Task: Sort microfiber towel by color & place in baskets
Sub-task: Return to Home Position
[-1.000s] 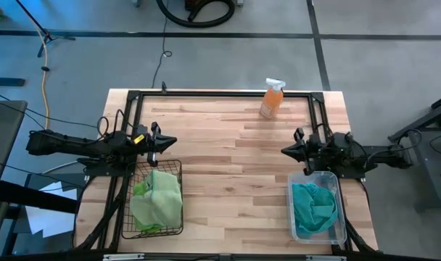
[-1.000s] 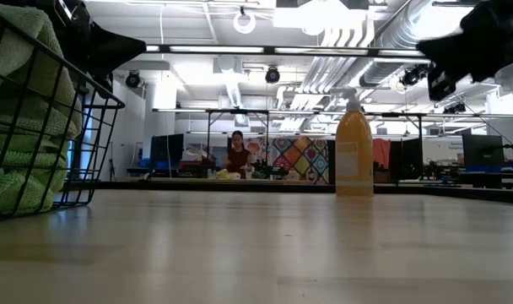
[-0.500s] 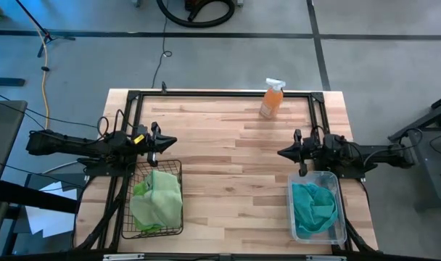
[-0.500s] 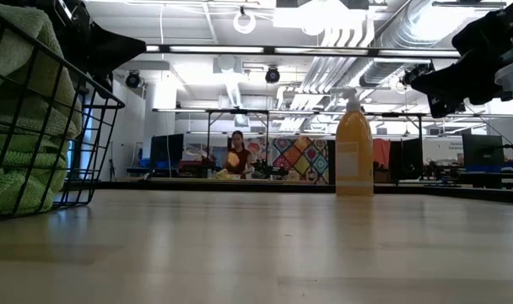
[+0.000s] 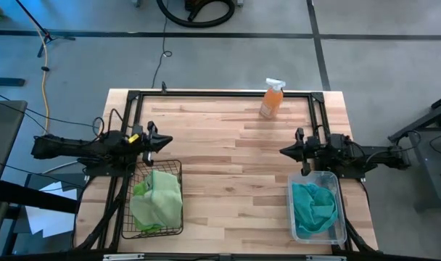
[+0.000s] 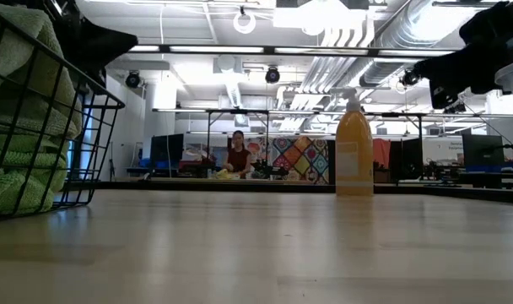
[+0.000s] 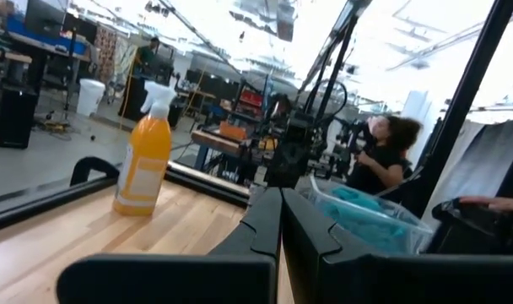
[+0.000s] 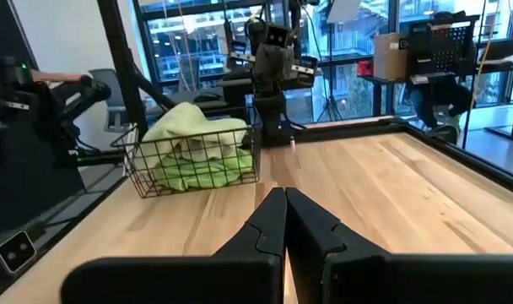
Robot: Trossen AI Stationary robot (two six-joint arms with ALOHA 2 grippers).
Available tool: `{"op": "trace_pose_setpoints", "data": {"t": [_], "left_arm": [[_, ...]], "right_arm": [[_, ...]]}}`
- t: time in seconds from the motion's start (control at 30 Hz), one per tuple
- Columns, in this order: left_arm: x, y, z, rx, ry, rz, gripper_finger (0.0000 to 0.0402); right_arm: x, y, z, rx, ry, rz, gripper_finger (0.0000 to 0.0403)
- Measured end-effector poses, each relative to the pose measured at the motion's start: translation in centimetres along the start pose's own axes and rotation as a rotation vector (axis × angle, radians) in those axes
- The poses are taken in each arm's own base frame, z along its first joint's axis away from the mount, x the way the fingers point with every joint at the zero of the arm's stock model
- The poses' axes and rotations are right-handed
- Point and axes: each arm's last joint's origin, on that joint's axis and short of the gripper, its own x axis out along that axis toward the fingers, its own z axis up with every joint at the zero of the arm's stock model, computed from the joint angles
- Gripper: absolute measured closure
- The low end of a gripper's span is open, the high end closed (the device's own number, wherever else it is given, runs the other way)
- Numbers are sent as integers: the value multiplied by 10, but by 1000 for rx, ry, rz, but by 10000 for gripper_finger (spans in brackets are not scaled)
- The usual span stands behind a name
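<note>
Seen from above, the desk (image 5: 228, 167) is lit evenly and brightly, and the shadows beside the wire basket (image 5: 159, 199) and the clear bin (image 5: 318, 210) are soft and faint. At desk level, the ceiling lights (image 6: 324, 21) burn out to white — the right tool (image 6: 421, 74) reads as a black silhouette against them. Pale glare streaks the desk top. In the left wrist view, we find the upper room washed out.
</note>
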Motion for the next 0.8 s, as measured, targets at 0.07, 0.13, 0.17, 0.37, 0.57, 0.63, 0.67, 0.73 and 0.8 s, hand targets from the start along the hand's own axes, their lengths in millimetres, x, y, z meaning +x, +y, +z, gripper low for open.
{"op": "trace_pose_setpoints", "data": {"t": [0.07,0.13,0.17,0.37,0.57,0.63,0.67,0.73,0.8], "left_arm": [[-4,1,3,-2,-20,0,401],[-7,1,6,-7,-44,-5,401],[-9,1,7,-9,-58,-9,401],[-17,0,13,-21,-121,-24,401],[-18,1,12,-19,-109,-18,401],[-18,1,10,-15,-91,-13,401],[-18,2,10,-15,-88,-12,401],[-18,2,10,-15,-86,-11,401],[-18,2,9,-13,-81,-10,401]], "right_arm": [[0,0,1,-1,-10,1,403],[0,0,1,-1,-16,5,403],[0,0,0,-1,-10,5,403],[0,0,-1,0,6,6,402],[0,0,-1,0,7,7,402],[0,0,-1,0,7,7,402],[0,0,-1,0,7,7,402],[0,0,-2,0,12,6,402],[1,0,-2,0,14,6,402]]}}
